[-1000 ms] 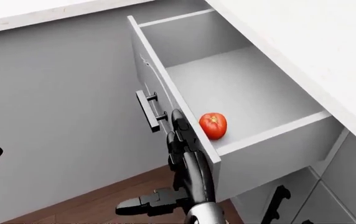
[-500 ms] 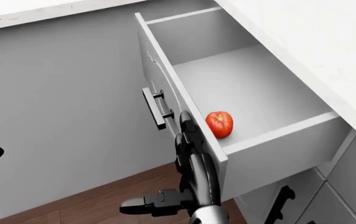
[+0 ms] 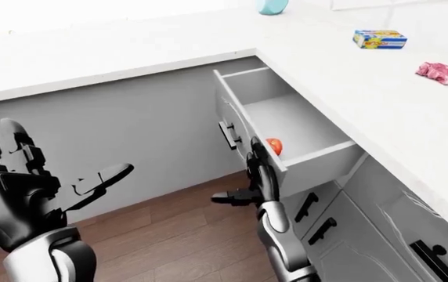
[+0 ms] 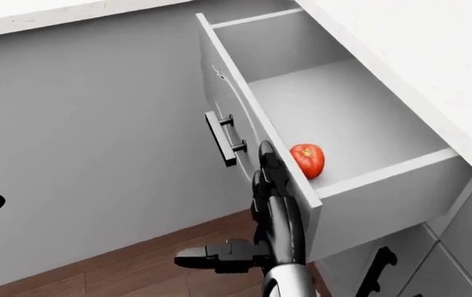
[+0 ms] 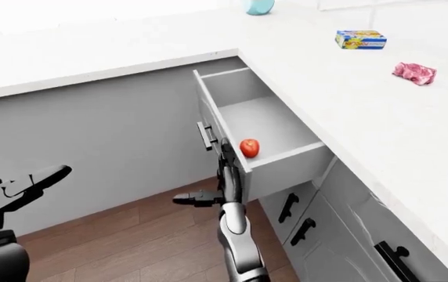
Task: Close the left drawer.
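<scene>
While the grey pull-out drawer (image 4: 335, 117) is plainly far from shut, the push looks properly set up. It is seen pulled well out from under the white stone table (image 3: 380, 111), with a small round red tomato (image 4: 308, 159) lying inside against the drawer's front panel. The right hand (image 4: 271, 185) is laid flat on the outer face of that panel, just beside the black bar handle (image 4: 224, 136); its fingers (image 4: 265, 158) are stretched out straight and nothing is gripped, with the thumb stuck out sideways away from the drawer. The left hand (image 3: 28, 182) is held up well away from the drawer, fingers spread and released, nothing in it. So contact is made but nearly the whole closing travel is judged to be left: the panel has to be shoved in until it sits flush with the grey cabinet fronts (image 3: 130, 123) beside the drawer.
</scene>
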Motion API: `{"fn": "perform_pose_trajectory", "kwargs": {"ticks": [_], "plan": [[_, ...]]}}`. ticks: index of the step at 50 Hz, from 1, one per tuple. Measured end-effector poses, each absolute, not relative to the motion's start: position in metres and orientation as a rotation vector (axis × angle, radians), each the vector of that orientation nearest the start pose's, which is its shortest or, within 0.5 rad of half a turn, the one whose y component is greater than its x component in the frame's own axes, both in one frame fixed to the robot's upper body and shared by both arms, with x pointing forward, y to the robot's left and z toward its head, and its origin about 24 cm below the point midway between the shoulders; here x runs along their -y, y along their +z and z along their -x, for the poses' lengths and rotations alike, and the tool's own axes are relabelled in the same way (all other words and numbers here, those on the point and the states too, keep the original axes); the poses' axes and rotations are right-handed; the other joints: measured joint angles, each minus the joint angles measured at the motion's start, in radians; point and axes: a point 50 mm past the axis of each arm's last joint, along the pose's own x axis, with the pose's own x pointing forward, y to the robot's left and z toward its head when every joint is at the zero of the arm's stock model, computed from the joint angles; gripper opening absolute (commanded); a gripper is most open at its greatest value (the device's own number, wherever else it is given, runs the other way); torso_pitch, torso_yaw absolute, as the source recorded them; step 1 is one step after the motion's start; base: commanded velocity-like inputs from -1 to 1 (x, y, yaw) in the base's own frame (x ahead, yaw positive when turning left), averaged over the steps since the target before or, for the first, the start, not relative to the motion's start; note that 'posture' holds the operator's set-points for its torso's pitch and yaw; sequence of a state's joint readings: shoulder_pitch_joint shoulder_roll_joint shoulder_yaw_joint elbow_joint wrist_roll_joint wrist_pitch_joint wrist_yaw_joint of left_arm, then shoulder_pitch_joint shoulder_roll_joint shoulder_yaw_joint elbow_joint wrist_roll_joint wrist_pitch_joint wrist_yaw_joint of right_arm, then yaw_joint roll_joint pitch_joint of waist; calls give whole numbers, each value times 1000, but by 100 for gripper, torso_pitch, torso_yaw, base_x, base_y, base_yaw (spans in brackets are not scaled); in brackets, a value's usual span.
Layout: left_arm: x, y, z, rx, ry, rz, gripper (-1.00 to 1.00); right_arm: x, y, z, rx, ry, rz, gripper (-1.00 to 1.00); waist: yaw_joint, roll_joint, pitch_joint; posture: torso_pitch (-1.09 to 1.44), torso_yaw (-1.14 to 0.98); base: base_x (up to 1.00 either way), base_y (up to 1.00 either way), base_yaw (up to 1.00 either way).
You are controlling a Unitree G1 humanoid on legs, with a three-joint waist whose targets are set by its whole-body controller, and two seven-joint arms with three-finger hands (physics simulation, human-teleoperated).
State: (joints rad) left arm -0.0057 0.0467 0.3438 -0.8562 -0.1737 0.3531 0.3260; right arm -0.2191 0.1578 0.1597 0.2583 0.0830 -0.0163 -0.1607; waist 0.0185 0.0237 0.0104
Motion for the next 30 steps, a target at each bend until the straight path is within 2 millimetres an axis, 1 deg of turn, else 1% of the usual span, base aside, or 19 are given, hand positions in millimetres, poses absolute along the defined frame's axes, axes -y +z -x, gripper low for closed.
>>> {"fn": "perform_pose_trajectory", "kwargs": {"ticks": [9,16,22,26,28,30], "plan": [[-227,198,-186,529,543,100,100,74,45,-288,-47,53,-189,100,2,-2,0,0,0,0,0,0],[-227,198,-186,530,546,99,100,87,43,-293,-42,22,-185,100,2,-4,-1,0,0,0,0,0],[-226,197,-187,527,540,101,100,99,35,-313,-33,4,-178,100,-5,-4,-2,0,0,0,0,0],[-227,198,-187,531,546,96,100,108,32,-320,-30,-28,-184,100,-4,-6,-3,0,0,0,0,0],[-227,198,-186,535,549,95,100,114,31,-319,-30,-45,-181,100,-1,-6,-3,0,0,0,0,0],[-227,198,-186,538,554,92,100,118,30,-313,-32,-64,-184,100,0,-8,-2,0,0,0,0,0]]}}
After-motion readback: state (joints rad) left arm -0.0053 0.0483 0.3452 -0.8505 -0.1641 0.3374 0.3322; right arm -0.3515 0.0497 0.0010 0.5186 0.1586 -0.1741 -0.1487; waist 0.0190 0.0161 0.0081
